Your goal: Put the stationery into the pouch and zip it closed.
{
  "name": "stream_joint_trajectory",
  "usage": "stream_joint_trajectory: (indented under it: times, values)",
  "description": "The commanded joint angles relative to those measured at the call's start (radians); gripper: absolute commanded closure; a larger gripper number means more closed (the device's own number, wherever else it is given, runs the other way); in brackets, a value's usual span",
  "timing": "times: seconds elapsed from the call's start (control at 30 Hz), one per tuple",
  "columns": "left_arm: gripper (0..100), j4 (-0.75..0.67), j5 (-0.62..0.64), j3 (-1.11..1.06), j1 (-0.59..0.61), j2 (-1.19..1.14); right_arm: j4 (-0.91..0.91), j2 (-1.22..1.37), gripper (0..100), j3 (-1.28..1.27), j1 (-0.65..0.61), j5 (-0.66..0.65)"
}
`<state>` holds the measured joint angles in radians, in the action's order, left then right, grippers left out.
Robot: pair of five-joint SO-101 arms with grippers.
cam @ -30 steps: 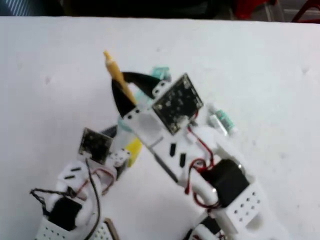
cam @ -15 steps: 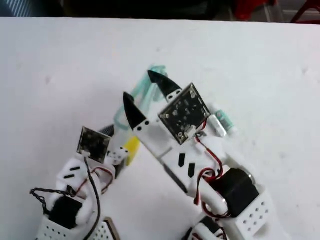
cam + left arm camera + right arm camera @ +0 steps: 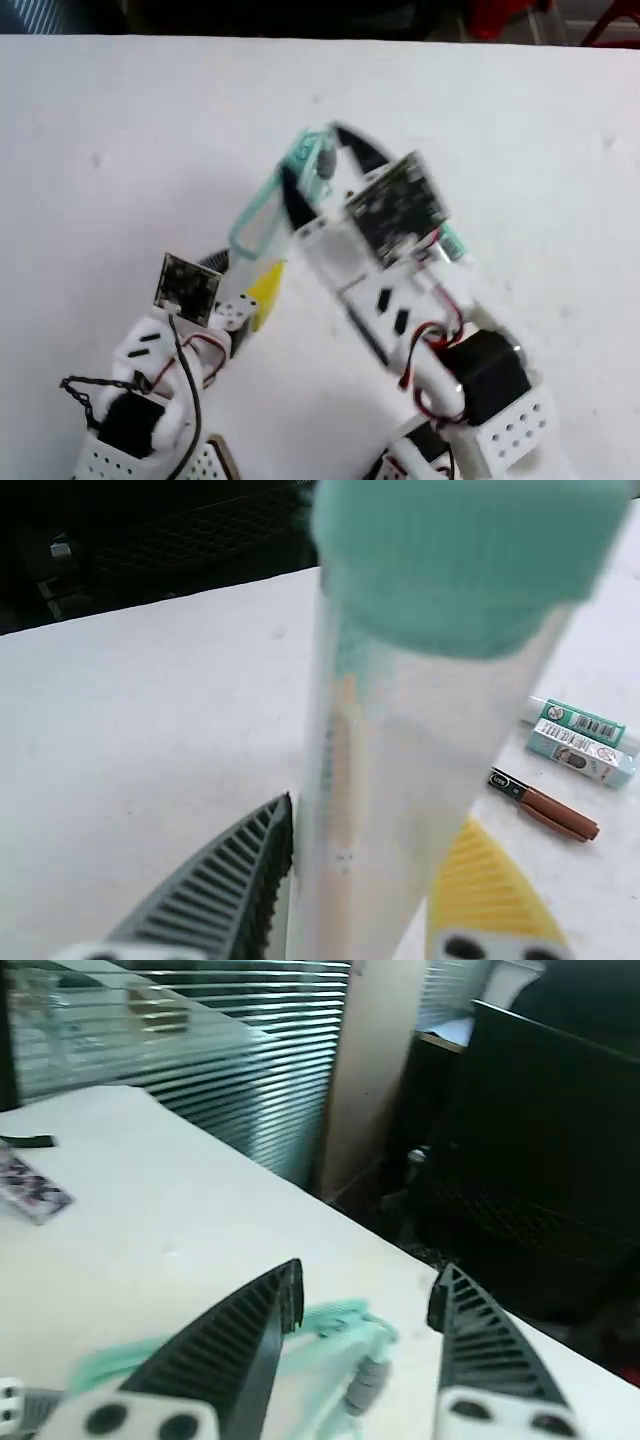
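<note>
Left wrist view shows the left claw clamping the pouch.

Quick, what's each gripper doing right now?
Left gripper: closed on the pouch.
Right gripper: open and holding nothing, with its jaws spread above the pouch's teal end.

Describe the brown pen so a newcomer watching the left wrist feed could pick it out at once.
On the white table, look past the clear, teal-edged pouch clamped in the left tool. Near the tool's yellow finger lie two teal-and-white labelled sticks, with the pen beside them. It is the slim brown one with a black end; its neighbours are pale and blocky.
</note>
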<state>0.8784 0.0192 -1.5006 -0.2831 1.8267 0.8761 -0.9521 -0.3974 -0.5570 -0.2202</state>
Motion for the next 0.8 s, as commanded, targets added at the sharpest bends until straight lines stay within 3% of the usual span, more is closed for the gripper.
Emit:
stream_joint_trajectory:
  times: [0.0,0.17,0.4,0.77]
  values:
    - [78,-0.002,0.000,0.008,0.008,-0.005,0.030,0.084,81.6,0.031,0.188,-0.017]
    - [78,-0.029,0.003,0.011,0.067,-0.005,0.119,0.334,91.5,0.017,0.286,-0.023]
    - [78,-0.052,0.086,0.005,0.137,-0.005,0.088,0.714,84.1,0.020,0.321,-0.020]
    - [78,-0.057,0.087,0.003,0.136,-0.005,-0.105,1.017,86.8,0.021,0.323,-0.028]
